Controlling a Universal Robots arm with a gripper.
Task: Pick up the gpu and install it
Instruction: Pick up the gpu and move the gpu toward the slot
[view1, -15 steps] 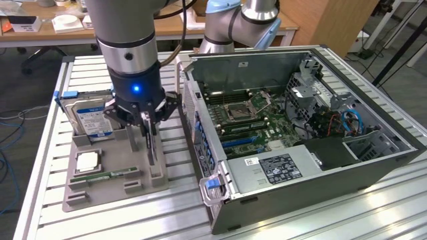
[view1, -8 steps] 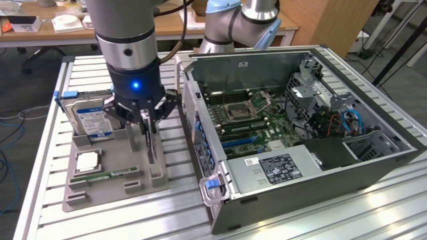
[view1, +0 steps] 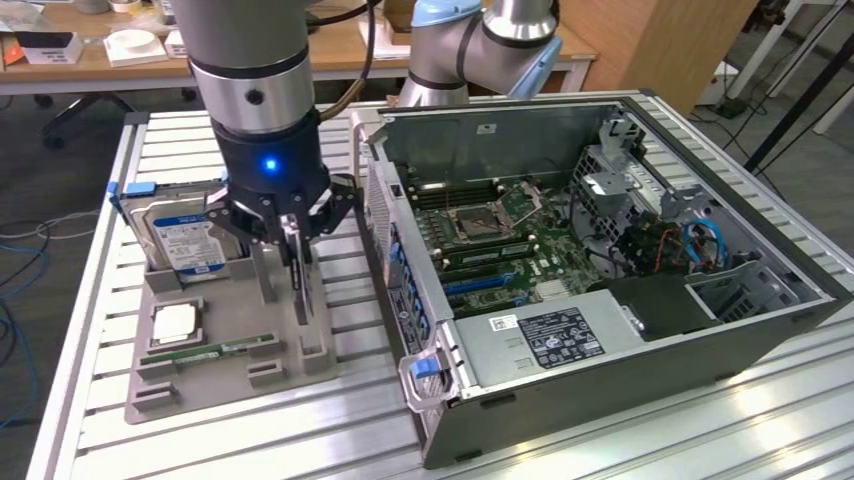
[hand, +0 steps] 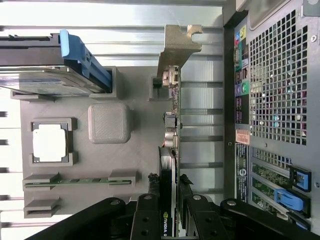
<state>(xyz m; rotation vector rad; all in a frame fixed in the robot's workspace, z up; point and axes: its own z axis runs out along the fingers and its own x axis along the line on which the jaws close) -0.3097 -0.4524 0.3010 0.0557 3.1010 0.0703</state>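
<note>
The end effector (view1: 296, 244) clamps the gpu (hand: 170, 157) (wrist view reveals bracket (hand: 178, 46)).

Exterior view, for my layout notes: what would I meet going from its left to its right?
Hard drive → gripper, shut on the graphics card → open computer case.

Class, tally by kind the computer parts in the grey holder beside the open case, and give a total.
Hard drive: 1
Processor chip: 1
Memory stick: 1
Graphics card: 0, as the gripper holds it
Total: 3
</note>
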